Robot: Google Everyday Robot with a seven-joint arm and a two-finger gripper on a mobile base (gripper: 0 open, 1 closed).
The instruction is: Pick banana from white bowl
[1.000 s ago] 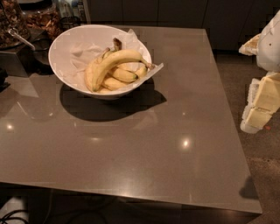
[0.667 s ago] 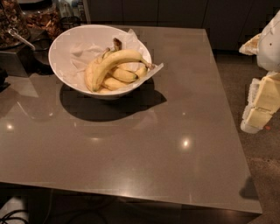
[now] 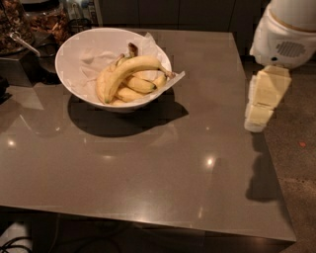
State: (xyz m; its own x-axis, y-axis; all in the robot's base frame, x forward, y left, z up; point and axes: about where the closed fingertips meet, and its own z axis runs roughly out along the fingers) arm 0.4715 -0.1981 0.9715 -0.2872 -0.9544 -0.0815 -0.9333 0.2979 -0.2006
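Observation:
The white bowl (image 3: 64,55), lined with crumpled white paper, stands at the back left of the grey table (image 3: 148,173). Several yellow bananas lie in it. The banana (image 3: 132,68), long and strongly curved, lies on top of the shorter ones, running from the bowl's front left up to its right rim. A dark brown stem (image 3: 132,48) sticks up behind it. My gripper (image 3: 260,104), cream-coloured, hangs under the white arm (image 3: 286,29) at the table's right edge, well to the right of the bowl and holding nothing that shows.
Glass jars of dark food (image 3: 47,20) and a dark container with a metal spoon (image 3: 22,43) stand behind and left of the bowl. The table's right edge drops to the speckled floor (image 3: 298,163). Dark cabinets (image 3: 187,15) run behind.
My arm and gripper have moved left, further over the table's right edge and closer to the bowl. The bowl and bananas have not moved.

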